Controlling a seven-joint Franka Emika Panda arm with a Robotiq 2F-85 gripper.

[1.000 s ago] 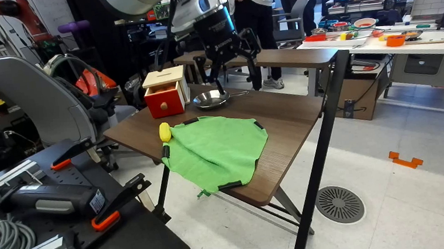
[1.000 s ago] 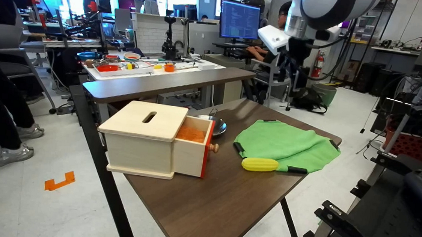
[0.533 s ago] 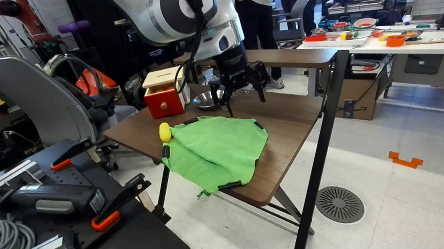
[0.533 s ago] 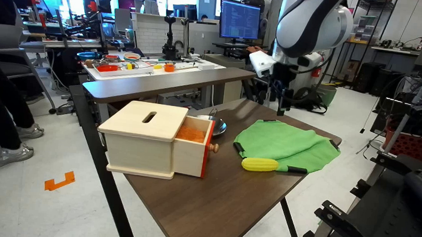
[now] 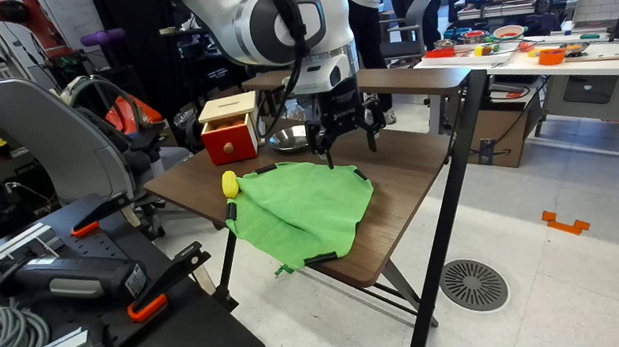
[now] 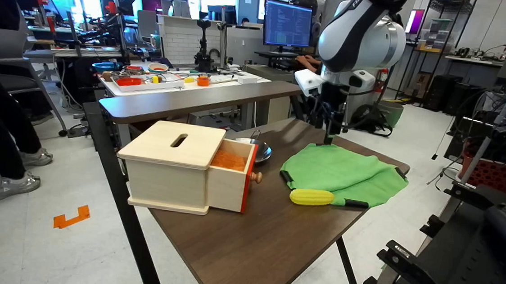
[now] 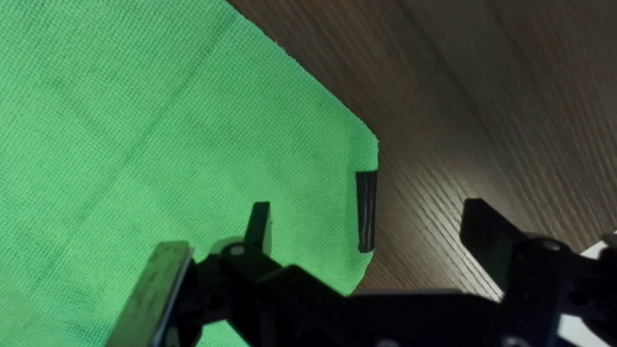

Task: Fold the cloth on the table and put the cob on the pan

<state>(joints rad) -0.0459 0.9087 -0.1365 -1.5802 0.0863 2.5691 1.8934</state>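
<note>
A green cloth (image 5: 305, 211) with black corner tabs lies spread with slight wrinkles on the brown table (image 5: 400, 158); it shows too in an exterior view (image 6: 341, 167). The yellow cob (image 5: 230, 184) lies at the cloth's edge, also in an exterior view (image 6: 312, 197). The silver pan (image 5: 288, 139) stands beside the box; in an exterior view the pan (image 6: 263, 152) is partly hidden by the drawer. My gripper (image 5: 351, 157) is open and empty, low over a cloth corner. In the wrist view its fingers (image 7: 367, 204) straddle a black tab (image 7: 366, 212), one over cloth, one over bare wood.
A wooden box (image 6: 166, 185) with a pulled-out red-fronted drawer (image 5: 230, 144) stands beside the pan. Something orange (image 6: 229, 161) lies in the drawer. A raised shelf (image 5: 414, 78) runs along one table side. A black cart (image 5: 188, 335) stands near the table.
My gripper has come mostly straight down close above the cloth's corner. It stays open. Cloth, cob and pan have not moved.
</note>
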